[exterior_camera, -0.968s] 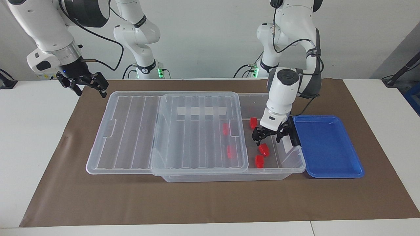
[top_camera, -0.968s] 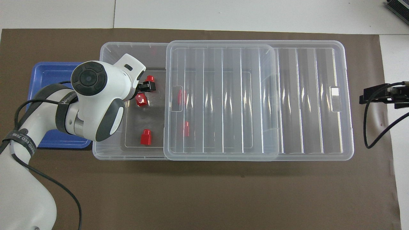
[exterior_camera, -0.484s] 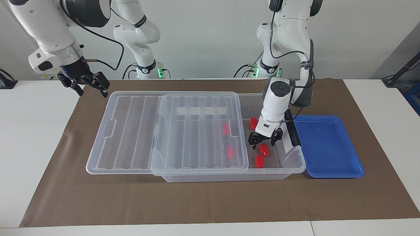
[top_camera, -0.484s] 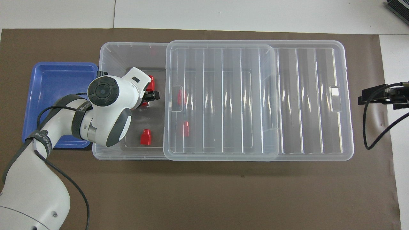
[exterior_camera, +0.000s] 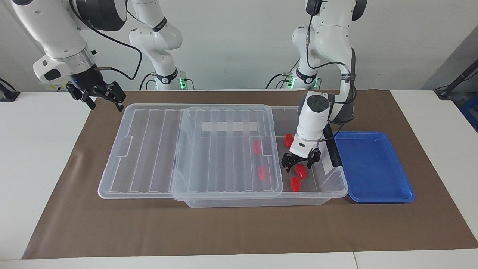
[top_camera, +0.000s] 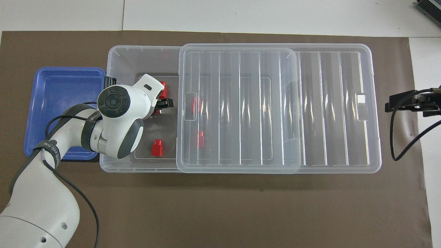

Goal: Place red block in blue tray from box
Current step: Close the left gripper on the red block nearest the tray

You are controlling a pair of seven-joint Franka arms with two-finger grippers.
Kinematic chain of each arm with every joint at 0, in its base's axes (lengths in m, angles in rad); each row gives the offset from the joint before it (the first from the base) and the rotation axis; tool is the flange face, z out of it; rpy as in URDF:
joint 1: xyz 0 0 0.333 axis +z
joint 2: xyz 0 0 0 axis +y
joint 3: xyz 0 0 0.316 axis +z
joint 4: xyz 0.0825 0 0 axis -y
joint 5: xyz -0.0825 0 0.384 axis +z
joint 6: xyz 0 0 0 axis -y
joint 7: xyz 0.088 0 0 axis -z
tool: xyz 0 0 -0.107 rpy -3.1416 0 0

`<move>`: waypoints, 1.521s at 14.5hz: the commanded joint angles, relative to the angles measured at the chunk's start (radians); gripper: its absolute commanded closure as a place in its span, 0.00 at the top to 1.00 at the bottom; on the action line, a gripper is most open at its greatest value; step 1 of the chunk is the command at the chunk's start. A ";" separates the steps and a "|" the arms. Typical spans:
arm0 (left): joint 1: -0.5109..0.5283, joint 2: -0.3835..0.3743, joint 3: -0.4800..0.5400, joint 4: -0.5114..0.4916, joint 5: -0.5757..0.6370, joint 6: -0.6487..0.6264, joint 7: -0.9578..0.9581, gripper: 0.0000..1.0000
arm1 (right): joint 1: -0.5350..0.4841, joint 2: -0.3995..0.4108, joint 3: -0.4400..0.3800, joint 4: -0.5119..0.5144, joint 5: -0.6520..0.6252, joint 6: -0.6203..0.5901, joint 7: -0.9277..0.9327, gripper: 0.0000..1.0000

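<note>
One red block (exterior_camera: 300, 170) lies in the box (exterior_camera: 324, 195) directly under your left claw (exterior_camera: 297, 161), whose fingers stand apart around it; the right claw (exterior_camera: 98, 94), also apart, waits far from the box.

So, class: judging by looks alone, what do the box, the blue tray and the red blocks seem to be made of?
The box: clear, glossy plastic, since the blocks show through its walls and ribbed lid.
The blue tray: opaque plastic, probably moulded; shiny, with rounded corners and a raised rim.
The red blocks: solid-coloured, likely hard plastic; the look leaves that open.
</note>
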 commanded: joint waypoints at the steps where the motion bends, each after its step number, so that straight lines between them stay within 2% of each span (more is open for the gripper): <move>1: -0.009 0.000 0.010 -0.013 0.015 0.028 -0.024 1.00 | -0.011 -0.002 0.014 -0.003 -0.004 0.010 0.002 1.00; 3: -0.012 0.000 0.010 -0.013 0.018 0.028 -0.025 1.00 | -0.016 -0.004 0.012 -0.005 -0.004 0.010 0.001 1.00; 4: -0.015 0.000 0.011 -0.013 0.021 0.028 -0.025 0.98 | -0.016 -0.005 0.012 -0.005 -0.004 0.010 0.001 1.00; 5: -0.017 0.000 0.011 -0.013 0.021 0.026 -0.027 0.91 | -0.016 -0.005 0.012 -0.005 -0.004 0.007 -0.001 1.00; 9: -0.017 0.000 0.011 -0.013 0.021 0.023 -0.032 0.55 | -0.021 -0.008 0.012 -0.012 -0.004 0.009 -0.002 1.00; 12: -0.017 0.000 0.013 -0.010 0.021 0.014 -0.032 0.08 | -0.019 -0.008 0.012 -0.015 -0.004 0.009 -0.002 1.00; 13: -0.017 0.000 0.013 -0.010 0.021 0.011 -0.032 0.00 | -0.021 -0.011 0.012 -0.016 -0.004 0.009 -0.002 1.00; 18: -0.023 -0.002 0.011 0.048 0.022 -0.078 -0.102 0.00 | -0.021 -0.013 0.012 -0.022 -0.002 0.015 -0.002 1.00; 22: -0.057 -0.039 0.011 0.081 0.022 -0.173 -0.170 0.00 | -0.021 -0.016 0.012 -0.029 -0.004 0.018 -0.002 1.00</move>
